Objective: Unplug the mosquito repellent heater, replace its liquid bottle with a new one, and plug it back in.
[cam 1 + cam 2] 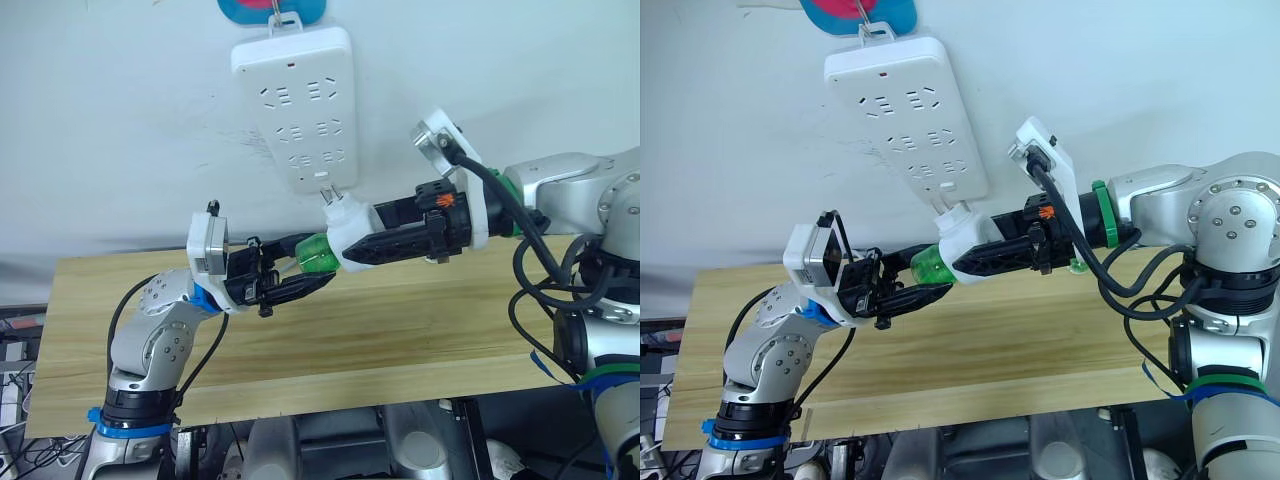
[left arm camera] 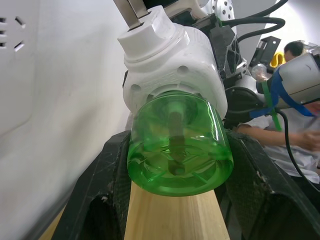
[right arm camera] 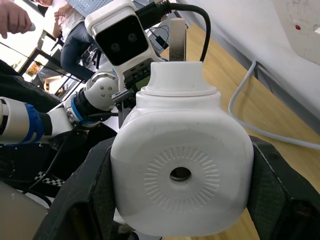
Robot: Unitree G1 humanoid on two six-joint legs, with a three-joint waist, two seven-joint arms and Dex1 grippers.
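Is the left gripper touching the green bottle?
Touching. The left wrist view shows the left gripper's fingers pressed against both sides of the green bottle.

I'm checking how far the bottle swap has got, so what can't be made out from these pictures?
- Bottle neck and thread: hidden inside the heater where the green bottle enters it, in the left wrist view.
- Whether this bottle is the old or new one: no cap showing.
- Heater prongs: too small in the eye views to tell whether they touch the power strip.
- Right pincer's far fingertip: behind the heater.
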